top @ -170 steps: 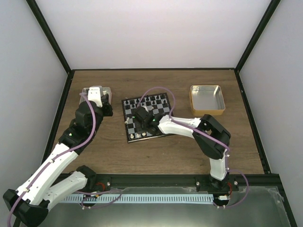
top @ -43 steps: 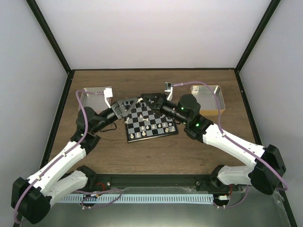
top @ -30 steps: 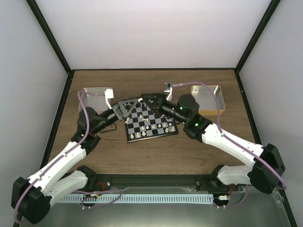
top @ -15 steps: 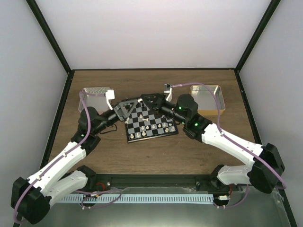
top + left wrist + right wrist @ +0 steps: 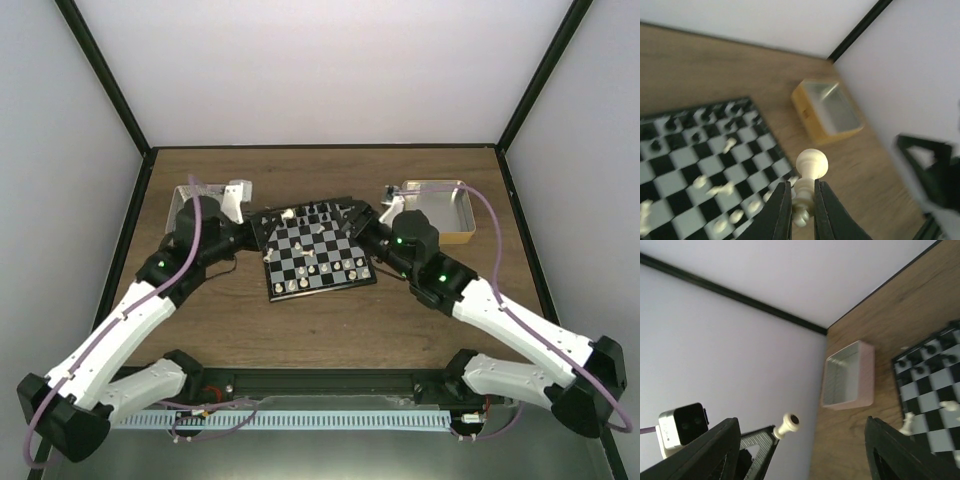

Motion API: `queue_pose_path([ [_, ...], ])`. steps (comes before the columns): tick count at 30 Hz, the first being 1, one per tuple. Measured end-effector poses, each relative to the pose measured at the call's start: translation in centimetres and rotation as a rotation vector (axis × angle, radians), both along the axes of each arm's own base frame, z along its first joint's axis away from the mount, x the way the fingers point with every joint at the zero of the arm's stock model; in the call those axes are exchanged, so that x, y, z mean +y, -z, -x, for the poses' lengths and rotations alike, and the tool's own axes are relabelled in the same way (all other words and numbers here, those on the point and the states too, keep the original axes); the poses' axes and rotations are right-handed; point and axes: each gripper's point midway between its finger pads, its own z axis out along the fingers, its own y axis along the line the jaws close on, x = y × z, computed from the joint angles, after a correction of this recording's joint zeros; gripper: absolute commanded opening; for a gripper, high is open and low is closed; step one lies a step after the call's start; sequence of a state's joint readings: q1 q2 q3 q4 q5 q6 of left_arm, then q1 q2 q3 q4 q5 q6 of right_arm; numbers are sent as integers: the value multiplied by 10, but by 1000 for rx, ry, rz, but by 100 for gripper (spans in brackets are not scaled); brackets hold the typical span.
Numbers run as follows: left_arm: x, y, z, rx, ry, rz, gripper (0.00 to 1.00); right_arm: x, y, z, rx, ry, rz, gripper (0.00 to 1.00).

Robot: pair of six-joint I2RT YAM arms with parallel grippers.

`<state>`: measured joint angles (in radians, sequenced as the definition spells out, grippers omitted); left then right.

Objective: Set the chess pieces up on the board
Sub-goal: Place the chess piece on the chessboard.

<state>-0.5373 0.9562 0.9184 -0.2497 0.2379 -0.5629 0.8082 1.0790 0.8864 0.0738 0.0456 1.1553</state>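
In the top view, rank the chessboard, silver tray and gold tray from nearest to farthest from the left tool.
1. Chessboard, right by the left tool and its white pawn.
2. Silver tray, over on the left.
3. Gold tray, far right.

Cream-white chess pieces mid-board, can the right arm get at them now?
Probably yes. The right pincer is open and empty at the far right corner of the black-and-white chequered board, close to those cream-white chess pieces. The left pincer, shut on a cream-white pawn, is at the far left corner.
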Motion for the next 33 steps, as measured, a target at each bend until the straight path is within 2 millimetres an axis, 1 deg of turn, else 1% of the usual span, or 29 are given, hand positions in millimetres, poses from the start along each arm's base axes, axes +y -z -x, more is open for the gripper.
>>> queue_pose_path([
  [3,1,28,-3,88,12,-142,4,-22,5,-1,-13,86,56,70],
  [7,2,70,-7,226,39,-322,4,-53,26,-1,2,201,172,70],
  [10,-2,90,-8,302,67,-420,4,-71,40,0,16,265,244,70],
  [12,-10,102,-10,352,86,-484,4,-86,50,3,25,312,294,71],
  [14,-20,109,-12,381,108,-532,4,-99,57,5,30,349,333,71],
  [16,-34,115,-13,395,138,-586,4,-108,60,7,29,379,354,71],
  [17,-44,117,-13,400,158,-620,4,-114,62,9,27,394,363,71],
  [20,-65,127,-13,412,196,-685,4,-123,67,12,27,417,387,71],
  [22,-74,136,-11,430,222,-737,4,-127,72,13,29,429,401,71],
  [25,-83,152,-8,464,250,-805,4,-132,78,14,34,442,421,72],
  [28,-92,168,-3,493,285,-865,4,-136,80,16,32,455,429,72],
  [33,-99,193,8,542,335,-943,4,-141,82,18,30,467,434,72],
])
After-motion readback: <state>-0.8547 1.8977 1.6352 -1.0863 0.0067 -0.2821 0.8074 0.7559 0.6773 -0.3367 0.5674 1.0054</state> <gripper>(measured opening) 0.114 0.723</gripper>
